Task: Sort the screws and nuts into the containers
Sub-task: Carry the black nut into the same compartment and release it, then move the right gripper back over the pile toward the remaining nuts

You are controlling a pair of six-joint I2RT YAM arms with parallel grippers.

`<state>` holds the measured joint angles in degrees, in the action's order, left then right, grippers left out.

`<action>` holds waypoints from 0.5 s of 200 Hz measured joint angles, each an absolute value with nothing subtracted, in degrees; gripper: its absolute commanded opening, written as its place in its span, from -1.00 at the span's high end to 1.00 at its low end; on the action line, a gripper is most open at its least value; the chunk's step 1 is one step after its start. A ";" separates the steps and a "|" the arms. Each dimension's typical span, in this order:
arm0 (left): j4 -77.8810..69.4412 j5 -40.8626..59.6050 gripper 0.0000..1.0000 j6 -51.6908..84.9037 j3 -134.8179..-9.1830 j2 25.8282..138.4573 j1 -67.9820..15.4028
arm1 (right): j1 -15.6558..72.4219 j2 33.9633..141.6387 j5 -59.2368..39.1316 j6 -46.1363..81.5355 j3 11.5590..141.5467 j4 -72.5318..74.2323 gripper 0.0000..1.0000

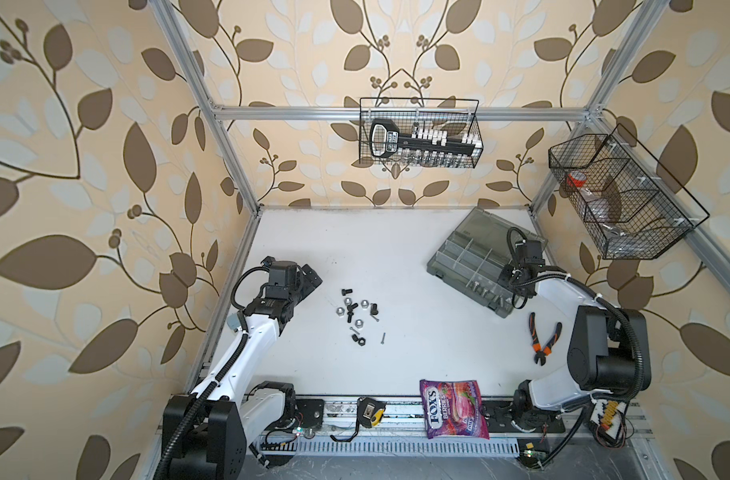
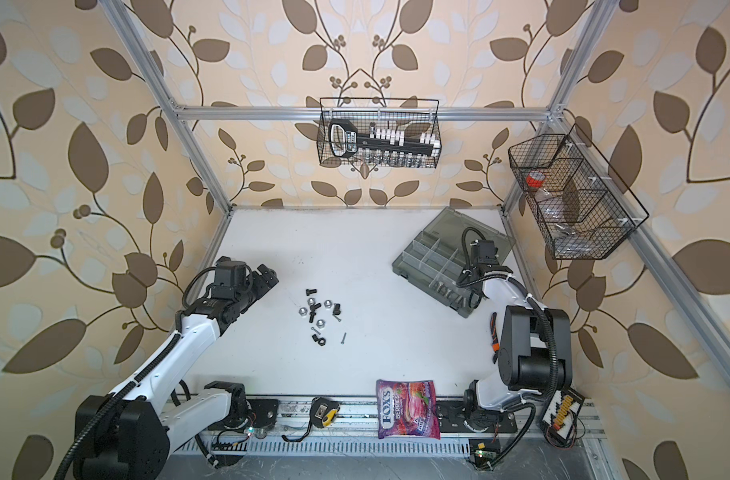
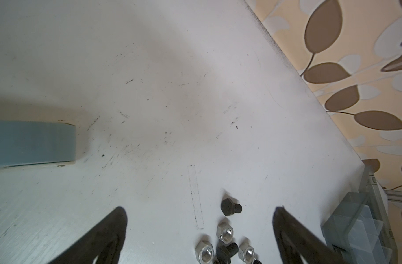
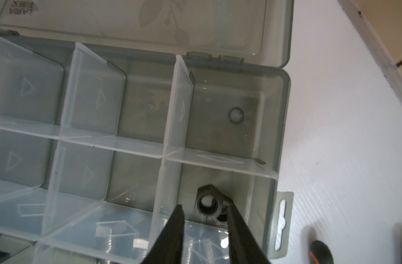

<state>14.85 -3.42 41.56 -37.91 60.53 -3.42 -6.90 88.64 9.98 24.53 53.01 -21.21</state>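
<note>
Screws point(image 1: 346, 292) and nuts point(image 1: 348, 302) sit loose around 9 o'clock, with the left gripper point(image 1: 311, 284) spread wide beside them. At 2 o'clock, over the organizer box point(image 1: 442, 266), the right gripper point(image 4: 204, 205) has its fingers parted above the end compartment point(image 4: 264, 196), with a black nut point(image 4: 209, 198) between them. I'd open fully, then lift straight up. Silver screws point(image 1: 485, 293) fill the next slots; several others look empty.

L arm out and wide open; R arm bent over, tips down.
L arm point(image 1: 246, 345) reached fwd from its base, wrist near level, L gripper point(image 3: 200, 211) well above the surface w/ jaws spread wide. R arm point(image 1: 562, 291) was folded high at the elbow, R gripper point(image 4: 204, 206) pointed steeply down, jaws partly apart.
</note>
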 measured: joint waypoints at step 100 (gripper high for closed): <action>14.83 -3.42 -0.98 41.56 -37.91 60.53 -3.42 | -4.86 78.52 6.81 23.81 52.99 -22.63 0.06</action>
